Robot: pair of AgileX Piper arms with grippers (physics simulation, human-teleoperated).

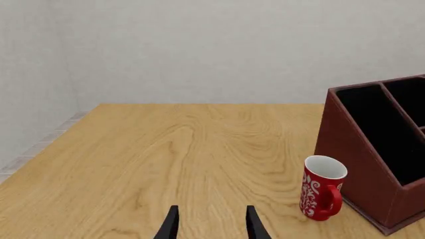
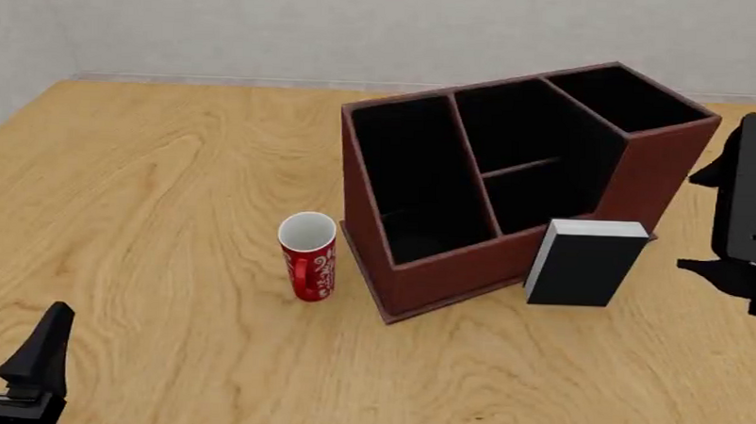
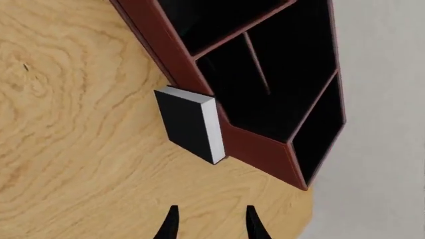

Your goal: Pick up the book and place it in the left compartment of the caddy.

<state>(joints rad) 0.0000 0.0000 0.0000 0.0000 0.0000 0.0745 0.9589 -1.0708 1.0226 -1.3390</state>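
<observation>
Front view — one book [image 2: 586, 266], one caddy [image 2: 413, 279], one mug [image 2: 308, 257]; left hand [image 1: 210, 224], right hand [image 3: 210, 222] agape.

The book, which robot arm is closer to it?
The right one. The right end effector is just off to the book's right. The left end effector is far away, past the red mug.

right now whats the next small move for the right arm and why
Probably ease the right gripper forward toward the book. Its fingers are open and empty, apart from the book, which stands upright on the table against the caddy front. The left compartment is empty, and the left gripper sits far off, past the mug.
</observation>
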